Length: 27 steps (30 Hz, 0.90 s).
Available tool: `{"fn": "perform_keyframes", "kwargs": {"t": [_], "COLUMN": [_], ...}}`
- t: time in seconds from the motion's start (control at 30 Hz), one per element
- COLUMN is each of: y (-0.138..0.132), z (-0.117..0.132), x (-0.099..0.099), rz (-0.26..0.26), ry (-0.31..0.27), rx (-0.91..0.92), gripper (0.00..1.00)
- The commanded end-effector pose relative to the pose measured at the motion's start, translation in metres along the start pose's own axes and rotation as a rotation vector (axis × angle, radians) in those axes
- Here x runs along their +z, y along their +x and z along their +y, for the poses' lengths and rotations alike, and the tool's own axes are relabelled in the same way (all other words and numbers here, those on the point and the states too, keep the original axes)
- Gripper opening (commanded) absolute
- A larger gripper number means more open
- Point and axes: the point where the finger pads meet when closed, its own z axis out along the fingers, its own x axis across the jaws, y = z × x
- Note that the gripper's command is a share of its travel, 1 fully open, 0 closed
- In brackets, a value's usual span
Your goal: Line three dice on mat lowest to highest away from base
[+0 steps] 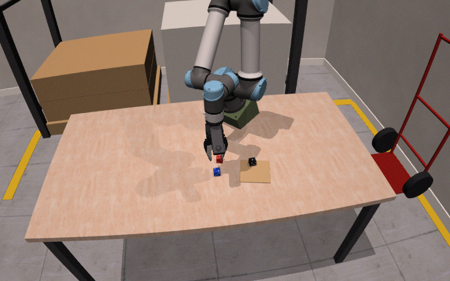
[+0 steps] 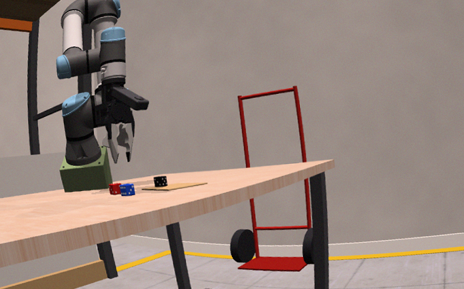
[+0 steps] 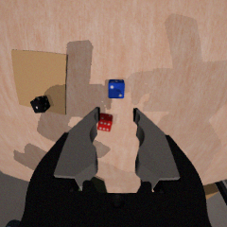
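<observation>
A red die (image 1: 218,159) and a blue die (image 1: 217,171) lie close together on the wooden table, left of the tan mat (image 1: 255,171). A black die (image 1: 252,161) sits on the mat's edge nearest the robot base. My gripper (image 1: 216,156) hangs well above the table, over the red die, as the exterior view shows (image 2: 122,160). Its fingers are partly closed with a clear gap and hold nothing. In the wrist view the red die (image 3: 105,122) shows between the fingertips, the blue die (image 3: 116,88) beyond it, and the black die (image 3: 40,103) at the mat (image 3: 39,80).
The robot's green base block (image 1: 240,116) stands at the table's far side. Stacked cardboard boxes (image 1: 96,72) stand behind the table at the left. A red hand truck (image 1: 408,146) stands off the table's right end.
</observation>
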Motion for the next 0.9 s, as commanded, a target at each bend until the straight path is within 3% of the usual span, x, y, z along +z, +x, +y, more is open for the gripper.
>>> {"fn": "perform_keyframes", "kwargs": {"t": [0.0,0.87], "y": [0.000,-0.001], "z": [0.000,-0.001], "x": [0.004,0.037], "rz": [0.001,0.001], "ry": [0.001,0.001], "rx": [0.000,0.000], "gripper": [0.28,0.28]}}
